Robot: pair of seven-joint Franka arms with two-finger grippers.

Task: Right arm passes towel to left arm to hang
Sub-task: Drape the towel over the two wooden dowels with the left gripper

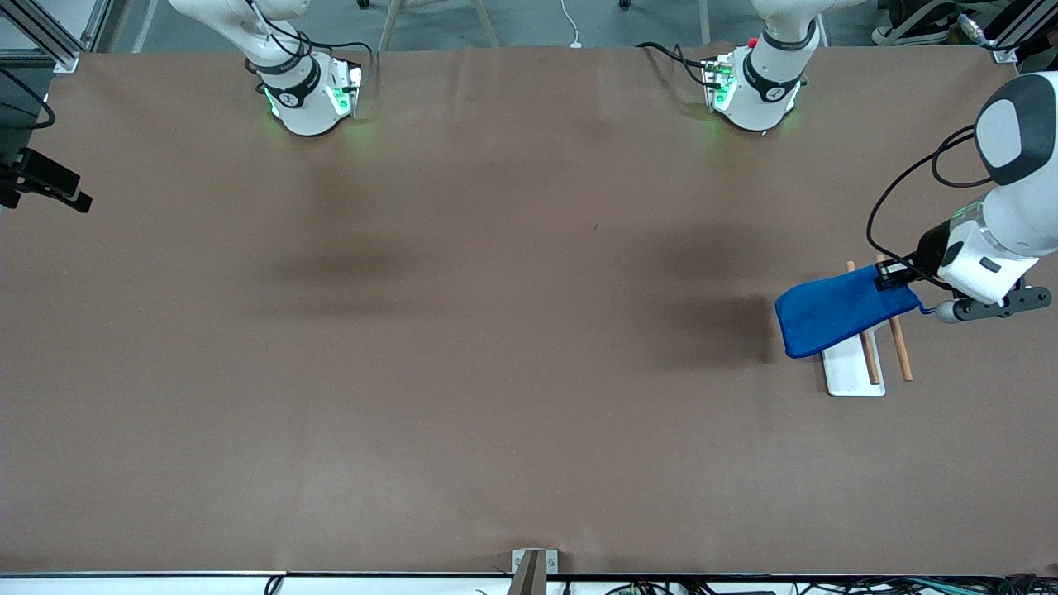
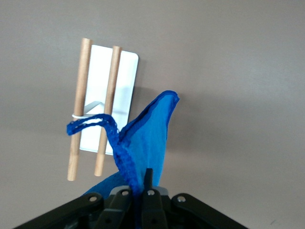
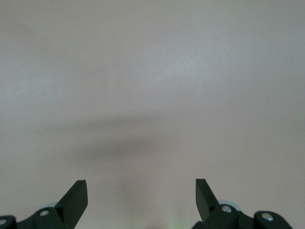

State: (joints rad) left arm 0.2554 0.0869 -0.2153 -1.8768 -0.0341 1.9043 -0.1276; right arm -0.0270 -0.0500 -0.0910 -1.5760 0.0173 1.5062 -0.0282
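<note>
Table (image 1: 463, 347): brown sheet across the whole top, both arm bases along the edge farthest from the front camera.

Left arm (image 1: 1004, 215): reaches out at its own end of the table, near that end's edge. Left gripper (image 1: 894, 277) is over the rack, fingers (image 2: 148, 183) clamped on one edge of the towel.

Right arm (image 1: 285, 62): waits, base, lower links and part of the gripper in the front view. Right gripper (image 3: 141, 198) has its fingers spread wide, nothing between them, over bare table.

Towel (image 1: 835, 310): royal blue, hanging from the left gripper, in the air above the rack's rods and hiding part of the tray. Its loop tag (image 2: 88, 123) shows across the rods in the left wrist view.

Rack: white tray (image 1: 851, 372) with two wooden rods (image 1: 899, 351), near the left arm's end of the table.
</note>
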